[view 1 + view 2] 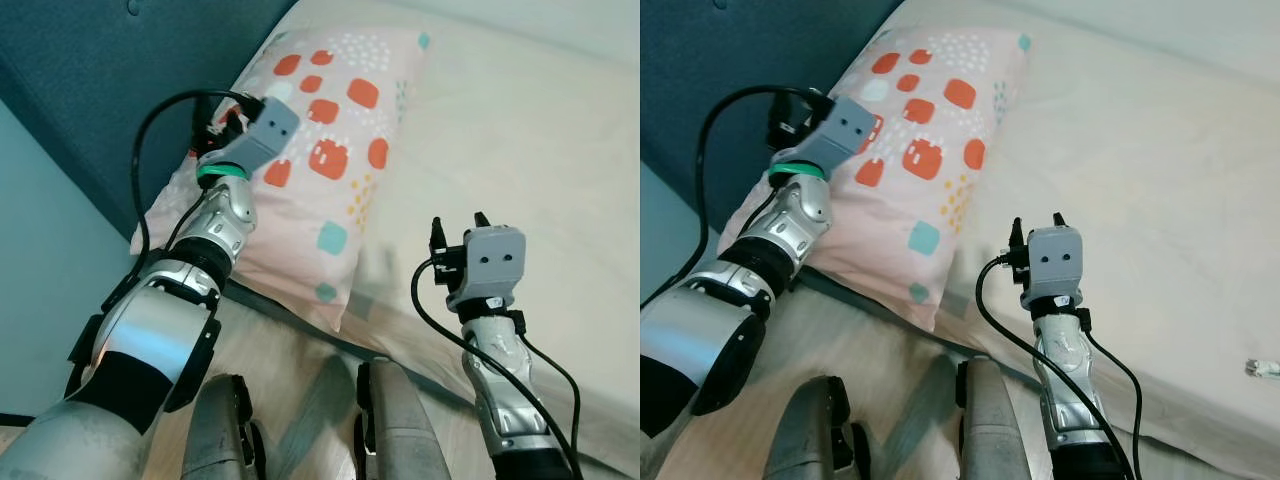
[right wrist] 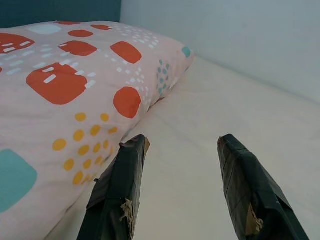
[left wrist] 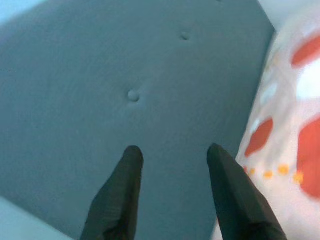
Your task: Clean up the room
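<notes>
A pink pillow (image 1: 320, 170) with red, teal and yellow patches lies on the cream bed (image 1: 520, 140), its long left side against the teal headboard (image 1: 120, 70). My left gripper (image 3: 172, 150) hovers over the pillow's left edge, open, its fingers pointing at the headboard with nothing between them. My right gripper (image 2: 180, 145) is low over the mattress just right of the pillow's near corner, open and empty. The pillow (image 2: 65, 100) fills the left of the right wrist view.
A small white scrap (image 1: 1262, 369) lies on the sheet at the far right. The bed's near edge (image 1: 400, 360) runs diagonally in front of my legs. A pale wall (image 2: 225, 35) borders the bed's far side. The mattress right of the pillow is bare but for the scrap.
</notes>
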### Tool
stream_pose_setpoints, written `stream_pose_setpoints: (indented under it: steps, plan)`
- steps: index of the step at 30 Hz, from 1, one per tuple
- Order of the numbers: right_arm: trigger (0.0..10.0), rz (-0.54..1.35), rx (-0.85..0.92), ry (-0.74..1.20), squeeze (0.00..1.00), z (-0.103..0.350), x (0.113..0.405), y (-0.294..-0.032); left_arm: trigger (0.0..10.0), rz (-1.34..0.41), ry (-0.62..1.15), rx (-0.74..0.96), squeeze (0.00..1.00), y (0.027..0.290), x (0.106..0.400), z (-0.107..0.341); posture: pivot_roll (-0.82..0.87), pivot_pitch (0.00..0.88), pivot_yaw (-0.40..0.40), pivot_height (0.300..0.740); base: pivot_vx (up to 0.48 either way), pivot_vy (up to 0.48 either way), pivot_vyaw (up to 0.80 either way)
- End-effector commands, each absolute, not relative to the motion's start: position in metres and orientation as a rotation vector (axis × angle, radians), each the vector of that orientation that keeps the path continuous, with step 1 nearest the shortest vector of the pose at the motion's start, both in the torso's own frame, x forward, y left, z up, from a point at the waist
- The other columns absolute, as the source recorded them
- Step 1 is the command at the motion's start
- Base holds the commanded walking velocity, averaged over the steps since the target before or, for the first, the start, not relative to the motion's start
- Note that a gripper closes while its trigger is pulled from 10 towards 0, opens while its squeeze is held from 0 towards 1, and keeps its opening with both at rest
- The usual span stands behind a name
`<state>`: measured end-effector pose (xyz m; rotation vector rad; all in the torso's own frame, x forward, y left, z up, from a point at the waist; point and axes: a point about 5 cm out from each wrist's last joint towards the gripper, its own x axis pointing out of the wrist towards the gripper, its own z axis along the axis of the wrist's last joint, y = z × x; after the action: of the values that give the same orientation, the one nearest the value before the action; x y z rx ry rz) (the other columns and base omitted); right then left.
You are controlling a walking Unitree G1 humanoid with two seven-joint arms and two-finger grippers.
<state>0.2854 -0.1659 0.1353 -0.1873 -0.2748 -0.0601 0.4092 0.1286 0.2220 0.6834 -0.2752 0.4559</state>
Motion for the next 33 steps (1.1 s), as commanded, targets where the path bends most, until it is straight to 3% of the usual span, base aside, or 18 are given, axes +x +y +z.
stream_pose_setpoints:
  steps: [1,4,5,7,10,16,24,33]
  plan:
    - [10.0,-0.051,-0.182,-0.246,0.0,0.127,0.282,-0.164,10.0,0.425,-0.273,0.539,0.0,0.126,0.406,0.214,-0.17,0.135,0.043,0.625,0.0,0.0,0.0]
    - [10.0,-0.03,-0.165,-0.246,0.0,0.126,0.282,-0.16,10.0,0.276,-0.309,0.371,0.0,0.107,0.4,0.209,-0.16,0.13,0.045,0.625,0.0,0.0,0.0]
    - [10.0,-0.008,-0.141,-0.24,0.0,0.126,0.282,-0.156,10.0,0.152,-0.267,0.262,0.0,0.091,0.394,0.197,-0.16,0.127,0.048,0.625,0.0,0.0,0.0]
    - [10.0,-0.008,-0.141,-0.24,0.0,0.126,0.282,-0.156,10.0,0.152,-0.267,0.262,0.0,0.091,0.394,0.197,-0.16,0.127,0.048,0.625,0.0,0.0,0.0]
    - [10.0,0.033,-0.045,-0.208,0.0,0.123,0.281,-0.149,10.0,-0.08,-0.165,0.066,0.0,0.068,0.368,0.171,-0.15,0.123,0.051,0.625,0.0,0.0,0.0]
    - [10.0,0.072,0.067,-0.181,0.0,0.119,0.276,-0.145,10.0,-0.319,-0.199,0.019,0.0,0.064,0.317,0.169,-0.11,0.102,0.046,0.625,0.0,0.0,0.0]
    - [10.0,0.039,0.06,-0.186,0.0,0.119,0.283,-0.154,10.0,-0.274,-0.196,0.083,0.0,0.089,0.31,0.16,-0.1,0.063,0.043,0.635,0.0,0.0,0.0]
    - [10.0,0.048,0.056,-0.185,0.0,0.121,0.288,-0.157,10.0,-0.322,-0.113,0.076,0.0,0.087,0.304,0.164,-0.11,0.047,0.04,0.673,0.0,0.0,0.0]
